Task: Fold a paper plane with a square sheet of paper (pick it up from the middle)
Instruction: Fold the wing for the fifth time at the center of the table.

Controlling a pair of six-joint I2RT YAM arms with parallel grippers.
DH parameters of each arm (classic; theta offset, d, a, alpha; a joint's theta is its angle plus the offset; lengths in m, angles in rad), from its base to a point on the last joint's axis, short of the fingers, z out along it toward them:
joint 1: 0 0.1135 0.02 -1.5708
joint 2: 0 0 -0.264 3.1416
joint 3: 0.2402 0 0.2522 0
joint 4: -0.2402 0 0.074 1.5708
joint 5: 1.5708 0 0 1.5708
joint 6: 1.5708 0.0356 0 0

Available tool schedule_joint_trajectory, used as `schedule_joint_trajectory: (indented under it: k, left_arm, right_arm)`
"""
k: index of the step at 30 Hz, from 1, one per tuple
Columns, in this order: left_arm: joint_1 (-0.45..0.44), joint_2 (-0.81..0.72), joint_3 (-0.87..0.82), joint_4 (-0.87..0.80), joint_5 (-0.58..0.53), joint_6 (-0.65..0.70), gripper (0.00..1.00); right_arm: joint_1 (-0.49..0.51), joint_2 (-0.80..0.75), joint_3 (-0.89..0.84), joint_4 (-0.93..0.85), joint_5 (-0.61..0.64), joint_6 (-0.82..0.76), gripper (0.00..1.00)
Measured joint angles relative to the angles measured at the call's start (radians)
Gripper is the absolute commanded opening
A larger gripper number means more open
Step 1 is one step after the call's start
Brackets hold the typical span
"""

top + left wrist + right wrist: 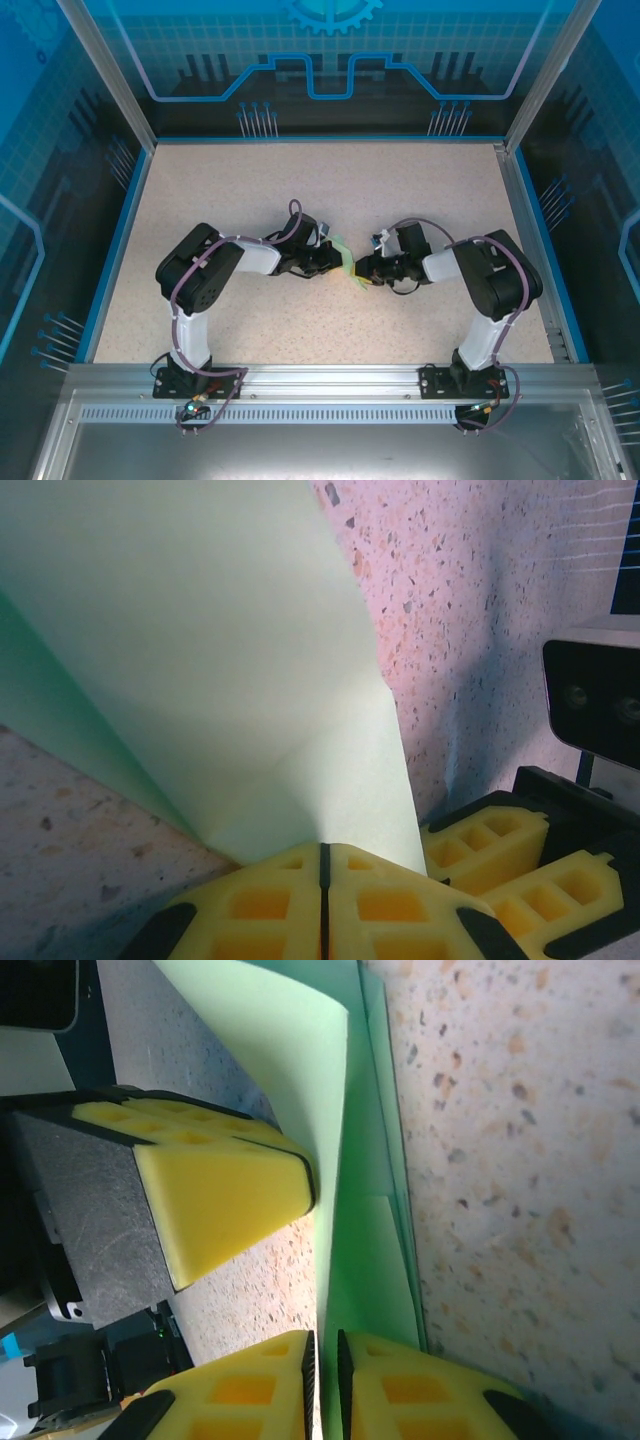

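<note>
1. Paper sheet, pale green and partly folded, sits at mid-bench, standing on edge between the two tools and touching both.
2. Left tool: its pads are pressed together on one end of the sheet, which fans out away from them.
3. Right tool: its pads are a thin slit apart with a folded edge in the slit; whether they pinch it cannot be told.
4. Seen from above, the sheet's long axis runs far-to-near, across the line joining the tools, and neither arm is nearer.
5. No pointed nose shows, so its heading cannot be told.
</note>
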Motion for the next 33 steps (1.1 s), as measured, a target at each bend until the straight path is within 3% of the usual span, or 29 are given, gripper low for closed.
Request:
schedule_joint_trajectory:
  k: [12,17,23,27,33]
  left_arm:
    - [0.000,0.002,0.003,-0.002,0.000,0.000,0.10]
    - [0.000,0.005,0.013,-0.020,0.000,-0.001,0.10]
    - [0.000,0.013,0.040,-0.060,0.001,-0.002,0.10]
    - [0.000,0.016,0.050,-0.076,0.000,-0.002,0.10]
    - [0.000,0.019,0.056,-0.083,0.001,-0.004,0.10]
  right_arm:
    - [0.000,-0.064,-0.026,-0.109,0.042,-0.060,0.10]
    - [0.000,-0.078,-0.026,-0.136,0.064,-0.071,0.14]
    - [0.004,-0.275,-0.017,-0.274,0.161,-0.112,0.18]
    - [0.056,-0.354,0.046,-0.380,0.261,-0.161,0.17]
    - [0.162,-0.283,0.134,-0.473,0.350,-0.200,0.10]
